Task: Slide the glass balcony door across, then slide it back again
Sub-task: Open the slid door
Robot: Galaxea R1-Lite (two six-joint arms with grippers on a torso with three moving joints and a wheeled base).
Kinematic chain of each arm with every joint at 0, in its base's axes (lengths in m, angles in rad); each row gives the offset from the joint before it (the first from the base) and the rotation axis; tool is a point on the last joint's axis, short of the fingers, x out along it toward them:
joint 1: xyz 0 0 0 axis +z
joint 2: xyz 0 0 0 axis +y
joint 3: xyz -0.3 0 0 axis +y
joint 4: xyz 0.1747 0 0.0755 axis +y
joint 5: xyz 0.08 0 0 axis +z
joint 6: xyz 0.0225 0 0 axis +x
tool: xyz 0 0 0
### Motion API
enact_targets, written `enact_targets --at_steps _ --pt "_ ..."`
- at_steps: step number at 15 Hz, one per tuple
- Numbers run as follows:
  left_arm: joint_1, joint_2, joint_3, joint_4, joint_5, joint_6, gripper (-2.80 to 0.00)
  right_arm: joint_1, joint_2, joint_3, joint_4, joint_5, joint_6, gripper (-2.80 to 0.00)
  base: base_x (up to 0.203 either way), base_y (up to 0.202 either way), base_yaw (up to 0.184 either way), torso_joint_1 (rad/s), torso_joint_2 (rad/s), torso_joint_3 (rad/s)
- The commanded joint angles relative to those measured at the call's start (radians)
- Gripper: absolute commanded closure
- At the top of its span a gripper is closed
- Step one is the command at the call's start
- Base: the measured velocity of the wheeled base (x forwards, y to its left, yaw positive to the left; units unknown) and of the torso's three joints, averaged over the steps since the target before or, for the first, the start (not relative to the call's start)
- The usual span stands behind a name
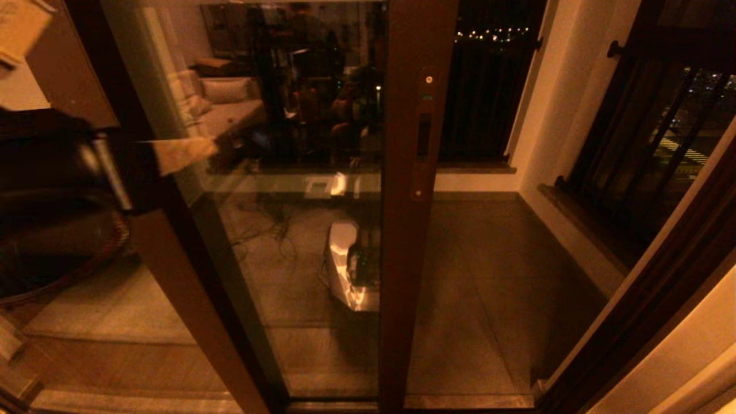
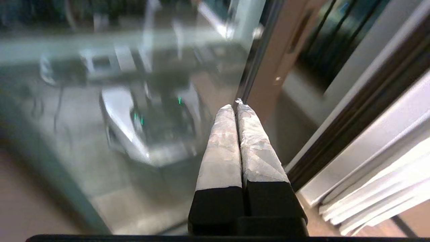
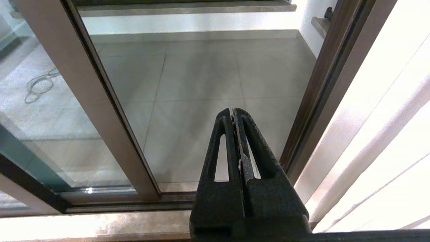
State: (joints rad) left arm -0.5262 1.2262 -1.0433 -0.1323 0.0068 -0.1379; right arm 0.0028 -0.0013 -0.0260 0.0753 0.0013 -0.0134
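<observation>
Warm, dim amber light fills the room. Beyond the glass lies a balcony floor (image 1: 489, 276) of large grey tiles, bounded at the far side by a white low wall (image 1: 477, 183) topped with a dark sill (image 1: 474, 168). Above it stands a dark window (image 1: 489, 80) with vertical bars, small city lights glinting through. A second barred window (image 1: 661, 138) sits in the white side wall (image 1: 566, 115). A pale sofa (image 1: 221, 103) shows as a reflection. White curtain folds (image 3: 386, 134) hang on the right.
</observation>
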Motion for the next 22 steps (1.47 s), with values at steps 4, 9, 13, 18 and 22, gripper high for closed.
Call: enact_targets --at_steps 4,9,13,18,22 --pt "-0.172 0.378 -0.281 0.003 0.176 -0.018 0.0 0.0 0.001 0.0 0.0 0.0 0.0 0.0 0.0 0.0 0.0 0.0 0.0 0.0" --pt "-0.243 0.567 -0.447 0.002 0.218 -0.04 0.0 0.0 0.001 0.0 0.001 0.0 0.0 0.0 0.0 0.0 0.0 0.0 0.0 0.0" --pt "-0.306 0.661 -0.569 0.002 0.227 -0.055 0.0 0.0 0.001 0.0 0.001 0.0 0.0 0.0 0.0 0.0 0.0 0.0 0.0 0.0" --pt "-0.389 0.666 -0.61 0.007 0.224 -0.061 0.0 0.0 0.001 0.0 0.001 0.0 0.0 0.0 0.0 0.0 0.0 0.0 0.0 0.0" --pt "-0.391 0.839 -0.827 0.005 0.253 -0.057 0.0 0.0 0.001 0.0 0.0 0.0 0.0 0.0 0.0 0.0 0.0 0.0 0.0 0.0"
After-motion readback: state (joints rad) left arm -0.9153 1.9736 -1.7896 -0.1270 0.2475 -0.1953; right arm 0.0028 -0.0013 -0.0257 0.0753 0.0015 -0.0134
